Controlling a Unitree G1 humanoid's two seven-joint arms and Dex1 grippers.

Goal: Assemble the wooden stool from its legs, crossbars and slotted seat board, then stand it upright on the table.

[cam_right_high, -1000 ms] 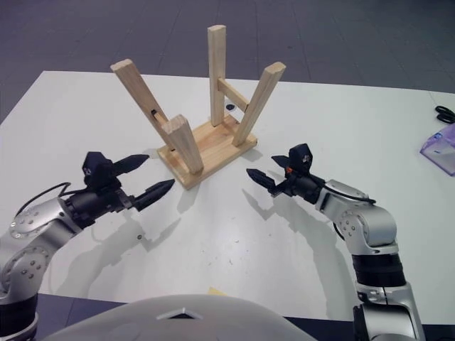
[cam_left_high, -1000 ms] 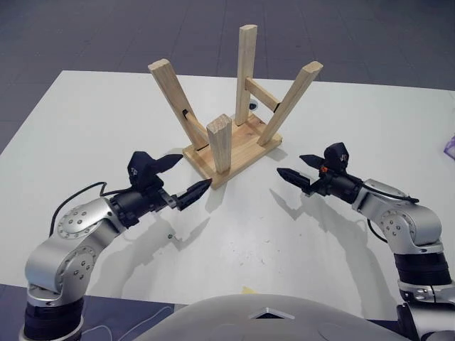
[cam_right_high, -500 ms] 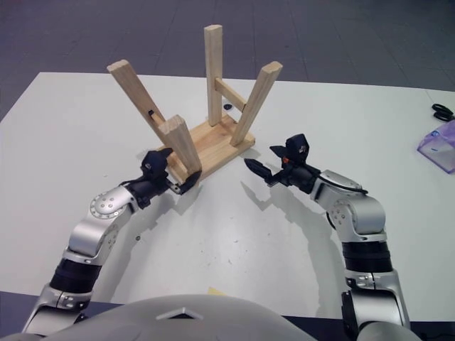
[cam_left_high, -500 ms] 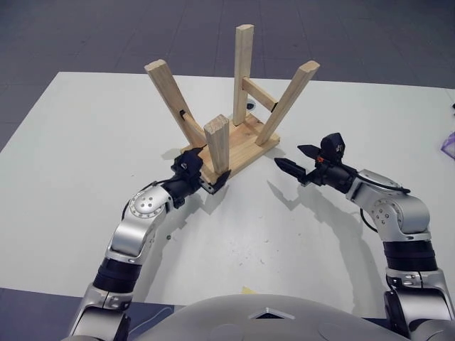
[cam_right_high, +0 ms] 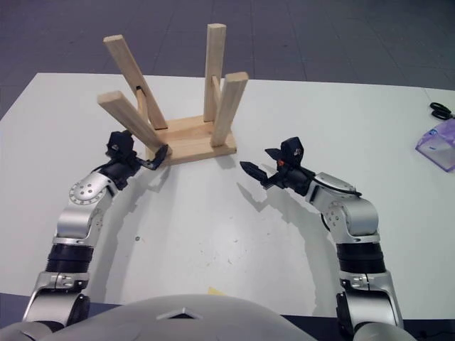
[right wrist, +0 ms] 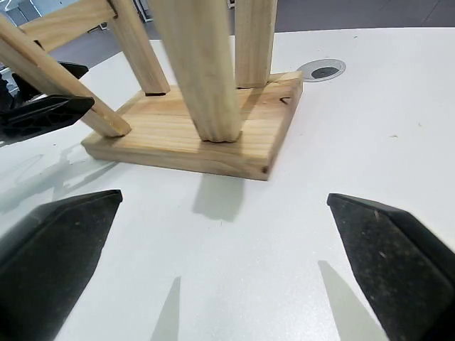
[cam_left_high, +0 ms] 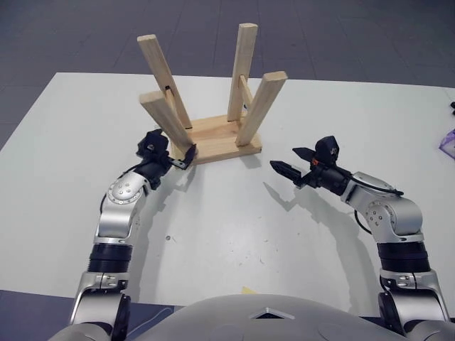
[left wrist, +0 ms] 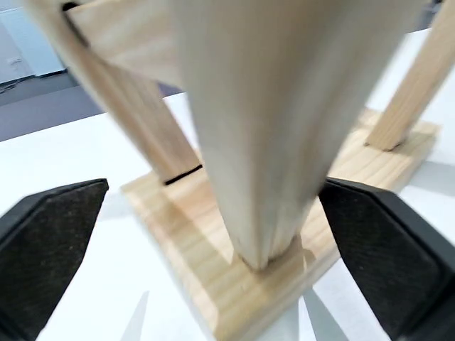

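Observation:
The wooden stool (cam_left_high: 213,136) stands upside down on the white table (cam_left_high: 234,227), seat board flat and all four legs (cam_left_high: 257,106) pointing up, crossbars between them. My left gripper (cam_left_high: 173,148) is open at the board's near-left corner. In the left wrist view its fingers (left wrist: 50,234) straddle the near-left leg (left wrist: 263,128) with a gap on the left only, the right finger against the leg. My right gripper (cam_left_high: 284,159) is open a little above the table, to the right of the board (right wrist: 192,138) and apart from it, with nothing between its fingers (right wrist: 57,256).
A round cable hole (right wrist: 321,69) sits in the table just behind the stool. A purple container (cam_right_high: 437,145) and scissors (cam_right_high: 441,108) lie at the far right edge. Bare tabletop stretches between the arms and along the near edge.
My left arm went forward from the near table to the stool's near-left leg. The stool has turned on the table and shifted left. My right gripper drifted slightly left.

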